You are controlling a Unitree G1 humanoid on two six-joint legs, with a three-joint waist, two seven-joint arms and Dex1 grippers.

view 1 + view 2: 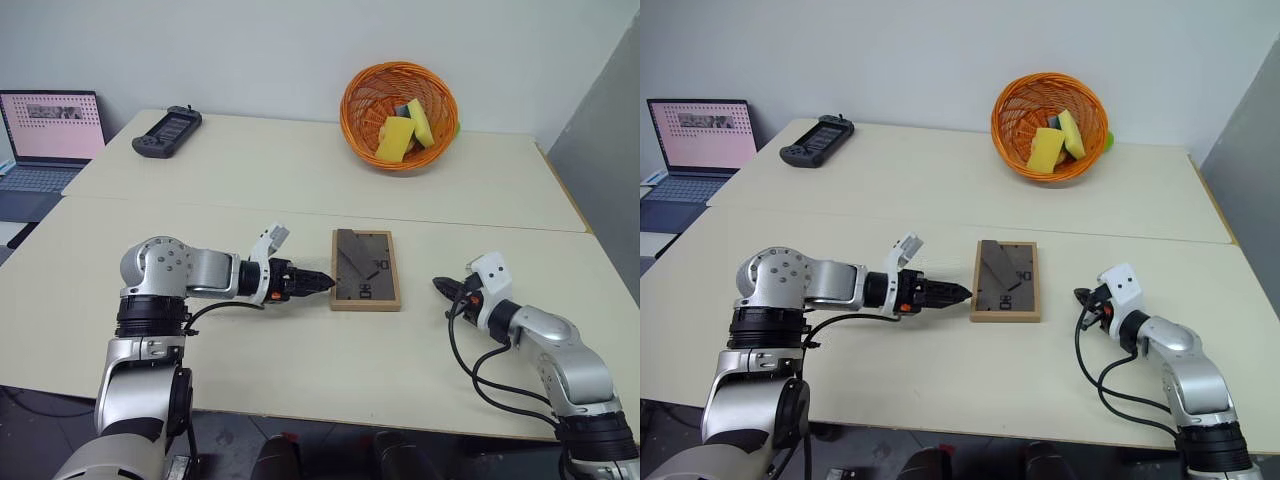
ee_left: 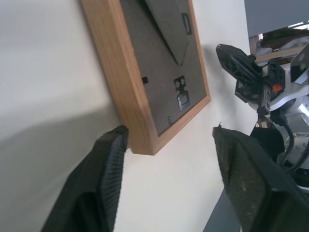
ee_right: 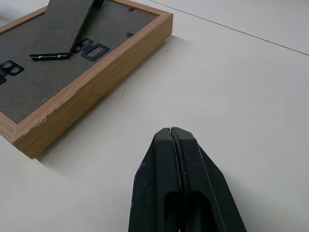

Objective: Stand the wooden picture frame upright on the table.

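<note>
At the far left, an open laptop with a pink-lit screen [image 1: 50, 125] is sitting beside the large pale beige table [image 1: 200, 190], and a dark handheld controller [image 1: 167, 131] is lying near the table's far left corner. My left gripper [image 1: 322, 283] is pointing toward the left edge of the small rectangular light-wood picture frame [image 1: 365, 269]; its two black fingers [image 2: 104, 179] are standing apart, holding nothing, with one fingertip just beside the frame's near corner. The frame is lying flat, face down, its dark grey-brown back panel up and its fold-out stand [image 3: 63, 31] lifting slightly. Beyond it, an orange woven basket [image 1: 400, 115] is holding yellow sponges [image 1: 395, 140]. To the right of the frame, my right gripper [image 3: 172, 131] is resting near the tabletop with its fingers pressed together, empty, apart from the frame.
</note>
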